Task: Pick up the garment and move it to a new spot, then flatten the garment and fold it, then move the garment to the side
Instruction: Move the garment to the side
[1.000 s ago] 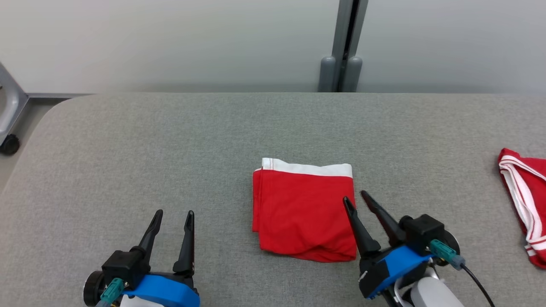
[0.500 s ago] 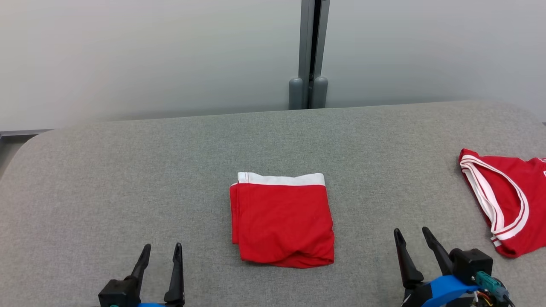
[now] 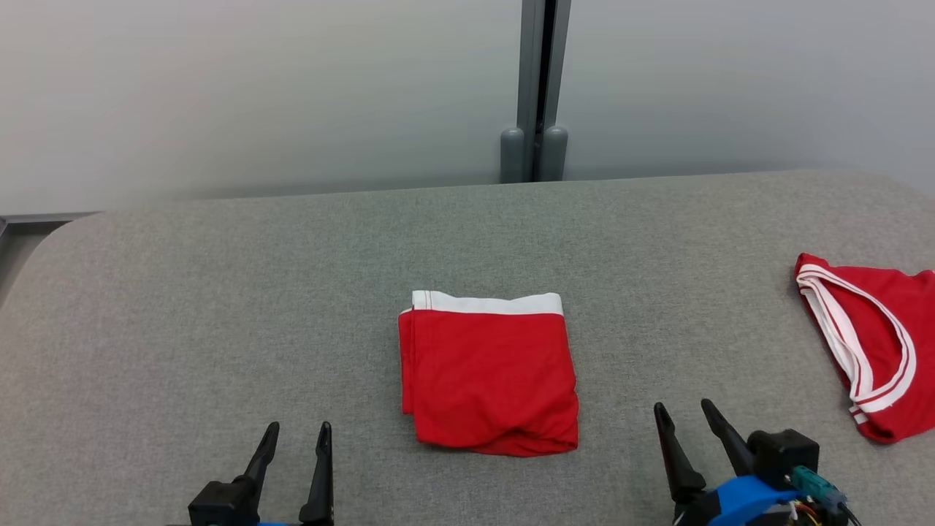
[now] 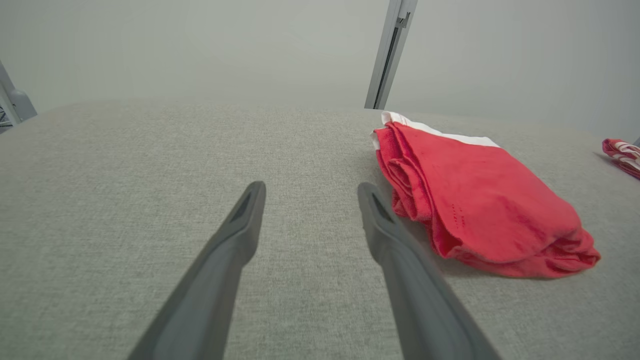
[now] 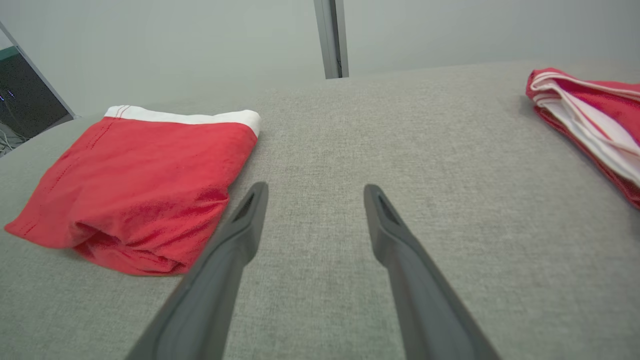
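Head view first: the folded red cloth garment with a white band [image 3: 488, 372] lies in a neat rectangle at the middle of the grey fabric-covered tabletop [image 3: 219, 292], white band toward 12 o'clock. My left end effector [image 3: 299, 427] sits at 7 o'clock, fingers spread and empty. My right end effector [image 3: 683, 405] is at 5 o'clock, spread just as wide, nothing in it, and clear of the cloth. Out at 3 o'clock lies a second red top with white striped trim [image 3: 869, 351], well apart.

Left wrist view: my left end effector [image 4: 311, 186] is wide open over bare grey fabric, and the red garment [image 4: 480, 200] is at 2 o'clock, its stacked layers showing along the near edge.

Right wrist view: my right end effector [image 5: 316, 186] is open and holding nothing. The red garment [image 5: 145, 175] is at 9 o'clock, just beside my left-hand finger, and the striped top [image 5: 590, 115] is at 2 o'clock.

My read: the fold looks finished, so the step in hand is the last one, moving it to the side. That calls for closing on an edge through every layer, low and square, so the stack travels without springing open.
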Motion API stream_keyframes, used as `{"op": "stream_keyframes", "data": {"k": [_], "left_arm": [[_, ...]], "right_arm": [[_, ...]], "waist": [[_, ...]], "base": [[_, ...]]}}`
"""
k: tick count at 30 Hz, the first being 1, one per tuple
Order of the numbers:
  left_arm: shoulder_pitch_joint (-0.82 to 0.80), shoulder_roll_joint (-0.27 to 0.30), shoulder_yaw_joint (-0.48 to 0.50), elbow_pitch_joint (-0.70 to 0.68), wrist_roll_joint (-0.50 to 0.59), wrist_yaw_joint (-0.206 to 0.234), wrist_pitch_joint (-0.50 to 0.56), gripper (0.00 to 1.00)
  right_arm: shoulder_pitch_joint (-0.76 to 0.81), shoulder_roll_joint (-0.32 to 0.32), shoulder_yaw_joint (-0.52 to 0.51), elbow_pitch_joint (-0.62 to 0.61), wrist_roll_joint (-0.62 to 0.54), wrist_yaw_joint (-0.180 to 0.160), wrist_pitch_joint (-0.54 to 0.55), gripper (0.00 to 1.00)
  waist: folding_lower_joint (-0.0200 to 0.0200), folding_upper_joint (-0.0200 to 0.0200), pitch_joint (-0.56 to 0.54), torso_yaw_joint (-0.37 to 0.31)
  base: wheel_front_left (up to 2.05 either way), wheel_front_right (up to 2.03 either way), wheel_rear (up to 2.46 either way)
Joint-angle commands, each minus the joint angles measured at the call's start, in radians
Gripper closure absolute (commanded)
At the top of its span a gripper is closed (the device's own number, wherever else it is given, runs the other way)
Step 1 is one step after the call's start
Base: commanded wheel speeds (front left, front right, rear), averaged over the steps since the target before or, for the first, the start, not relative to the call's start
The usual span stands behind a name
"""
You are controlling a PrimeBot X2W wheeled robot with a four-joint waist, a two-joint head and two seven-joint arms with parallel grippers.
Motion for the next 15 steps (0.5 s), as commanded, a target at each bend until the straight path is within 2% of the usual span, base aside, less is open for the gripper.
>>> {"op": "stream_keyframes", "data": {"k": [1,8,15], "left_arm": [[-0.025,0.001,-0.009,0.000,-0.007,0.003,-0.002,0.00],[-0.068,0.026,-0.051,-0.003,-0.038,0.003,-0.002,0.00],[-0.099,0.051,-0.082,0.006,-0.070,0.003,-0.002,0.00]], "right_arm": [[-0.039,-0.002,0.020,0.020,0.009,0.000,-0.004,0.00],[-0.210,-0.002,0.118,0.131,0.045,0.000,-0.003,0.00],[-0.373,-0.003,0.167,0.338,0.056,0.000,0.014,0.00]], "waist": [[0.0001,0.0000,0.018,0.014],[0.0001,0.0000,0.102,0.077],[0.0001,0.0000,0.156,0.140]], "base": [[0.00,0.00,0.00],[0.00,0.00,0.00],[0.00,0.00,0.00]]}}
